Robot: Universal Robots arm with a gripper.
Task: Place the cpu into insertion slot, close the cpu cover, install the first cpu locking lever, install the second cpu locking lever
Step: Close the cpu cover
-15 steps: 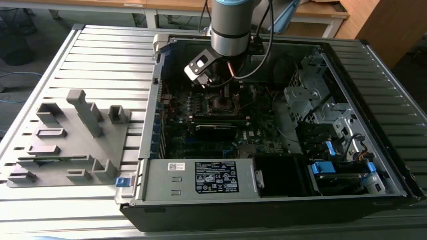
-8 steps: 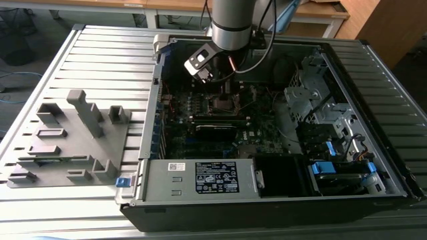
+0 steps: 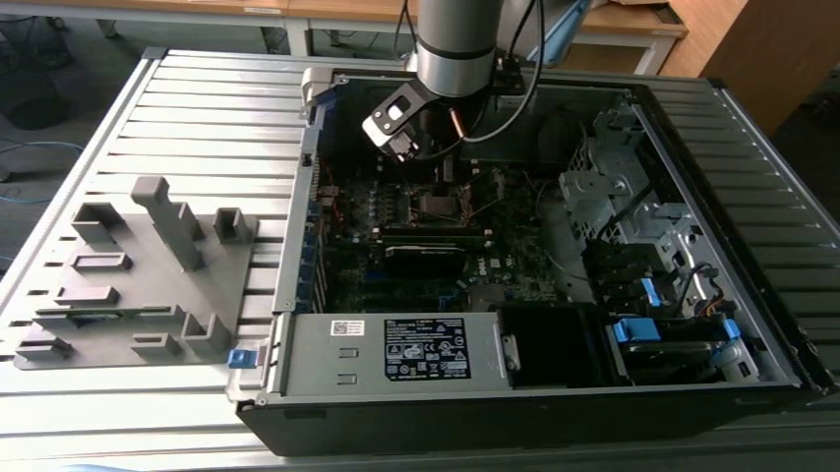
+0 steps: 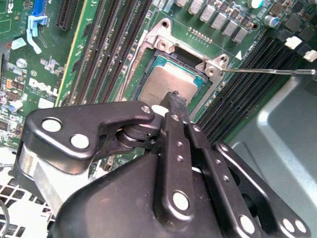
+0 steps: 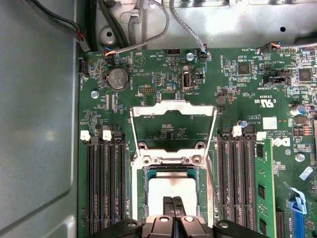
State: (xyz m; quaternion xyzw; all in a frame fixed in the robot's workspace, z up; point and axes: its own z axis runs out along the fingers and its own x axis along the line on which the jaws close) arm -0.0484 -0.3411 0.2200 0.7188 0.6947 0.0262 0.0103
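An open computer case (image 3: 525,418) lies on a slatted table (image 3: 210,118), with the robot arm (image 3: 453,44) reaching down into it. In the first wrist view, the gripper (image 5: 172,199) has its two black fingers pressed together, with nothing between them. Their tips are right over the chip (image 5: 168,187). The pale square chip lies flat in the socket (image 5: 140,196), between rows of black memory slots (image 5: 104,188). It is unclear whether the tips touch the chip. The silvery cover (image 5: 173,105) is swung open, away from the socket. In the second wrist view, a thin wire lever (image 4: 267,72) sticks out from a corner of the socket.
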